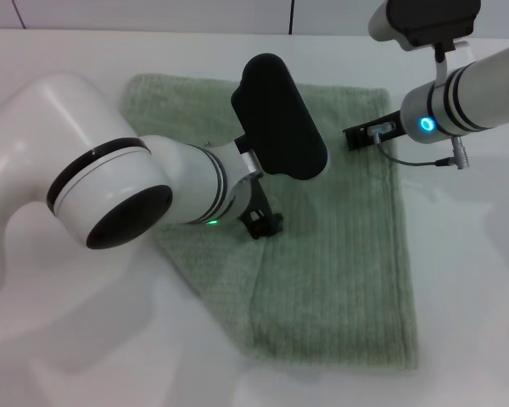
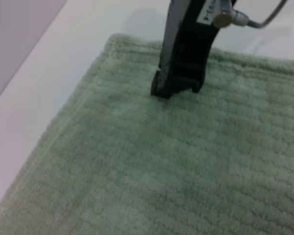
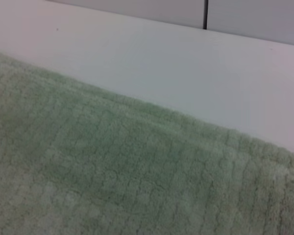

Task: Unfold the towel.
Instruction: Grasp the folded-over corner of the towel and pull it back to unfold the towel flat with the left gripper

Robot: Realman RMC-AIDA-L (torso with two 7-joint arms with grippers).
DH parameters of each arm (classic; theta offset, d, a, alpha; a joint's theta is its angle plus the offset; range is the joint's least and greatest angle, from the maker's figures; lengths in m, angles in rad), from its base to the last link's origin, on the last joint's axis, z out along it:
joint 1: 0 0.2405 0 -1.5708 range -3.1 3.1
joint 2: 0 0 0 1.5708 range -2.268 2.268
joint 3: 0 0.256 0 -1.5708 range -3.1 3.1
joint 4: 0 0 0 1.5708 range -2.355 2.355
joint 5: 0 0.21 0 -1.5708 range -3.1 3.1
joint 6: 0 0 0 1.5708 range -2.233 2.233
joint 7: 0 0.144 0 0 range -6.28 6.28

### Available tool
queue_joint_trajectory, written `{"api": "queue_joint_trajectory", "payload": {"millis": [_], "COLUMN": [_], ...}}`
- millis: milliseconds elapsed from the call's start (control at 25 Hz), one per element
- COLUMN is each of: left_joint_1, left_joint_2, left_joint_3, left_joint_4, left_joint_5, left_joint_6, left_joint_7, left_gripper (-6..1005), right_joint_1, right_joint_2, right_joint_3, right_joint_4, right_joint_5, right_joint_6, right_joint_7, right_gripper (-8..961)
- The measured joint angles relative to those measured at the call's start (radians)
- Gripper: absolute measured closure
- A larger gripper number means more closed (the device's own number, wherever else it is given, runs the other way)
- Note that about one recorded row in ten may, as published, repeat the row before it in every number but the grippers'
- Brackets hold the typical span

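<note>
We judged the towel point(image 1: 339, 254) still folded on the table point(image 1: 475, 280), with both end effectors, left point(image 1: 261, 225) and right point(image 1: 365, 134), low on it, their openings impossible to tell.

towel point(image 1: 339, 263): pale sage-green terry, fine ribbed lines
state: lying flat on the white table, seemingly still folded, a layered edge running along its left side
pose: long side running away from the robot, near edge slightly skewed
place: centre of the table, far edge near the back
</note>
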State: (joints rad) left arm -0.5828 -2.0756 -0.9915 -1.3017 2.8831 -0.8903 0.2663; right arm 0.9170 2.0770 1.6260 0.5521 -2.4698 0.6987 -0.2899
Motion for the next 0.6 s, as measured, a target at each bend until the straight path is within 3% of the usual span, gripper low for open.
{"api": "queue_joint_trajectory", "payload": {"millis": [320, 600], "left_joint_1": [-0.017, -0.016], "left_joint_2": [0.002, 0.005], "left_joint_3": [0.006, -0.003], "left_joint_4": [-0.017, -0.105], "left_joint_5": [0.003, 0.005], "left_joint_6": [-0.053, -0.149], "left_joint_7": [0.001, -0.002], "left_gripper": [329, 635], "right_joint_1": [-0.004, -0.007], "right_joint_2": [0.0, 0.0], "right_joint_3": [0.002, 0.003], "right_joint_4": [-0.002, -0.003], "right_joint_5": [0.0, 0.0], "right_joint_6": [-0.006, -0.007], "right_joint_7": [0.0, 0.0], "right_gripper": [955, 955]}}
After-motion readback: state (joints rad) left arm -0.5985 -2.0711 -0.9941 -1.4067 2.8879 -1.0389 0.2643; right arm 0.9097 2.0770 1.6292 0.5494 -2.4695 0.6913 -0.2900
